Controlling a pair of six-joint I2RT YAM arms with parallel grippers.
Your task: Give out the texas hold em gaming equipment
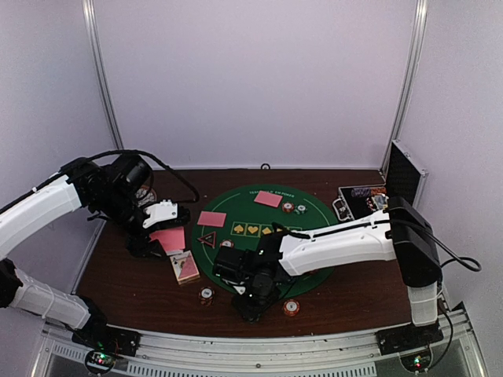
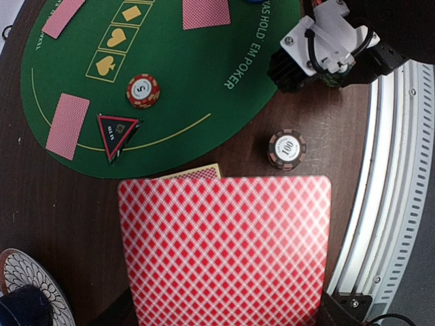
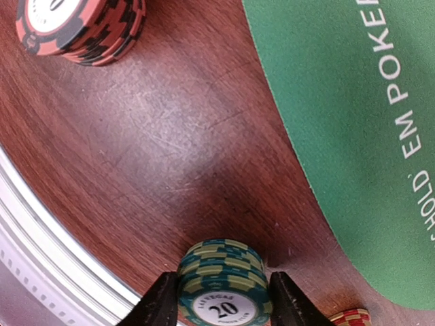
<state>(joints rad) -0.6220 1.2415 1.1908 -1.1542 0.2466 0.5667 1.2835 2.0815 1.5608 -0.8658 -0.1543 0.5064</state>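
Note:
My left gripper [image 1: 161, 236] is shut on a deck of pink-backed cards [image 2: 224, 251], held over the table left of the green mat [image 1: 302, 275]. The deck hides the fingers in the left wrist view. The card box lies below it, its edge peeking out [image 2: 194, 174]. My right gripper [image 1: 255, 300] is at the mat's near edge, its fingers [image 3: 160, 304] closed on the sides of a green chip stack marked 20 [image 3: 221, 282], low over bare wood. Cards [image 1: 211, 218] [image 1: 268, 199] lie face down on the mat.
An orange-and-black chip stack [image 3: 81, 27] stands on the wood near the metal rail. Other chips [image 1: 207, 294] [image 1: 291, 307] [image 1: 288, 207], a 5 chip [image 2: 143, 90] and a triangular marker [image 2: 117, 130] are about. The open case [image 1: 377, 196] stands at the back right. A patterned plate [image 2: 27, 285] is beside my left gripper.

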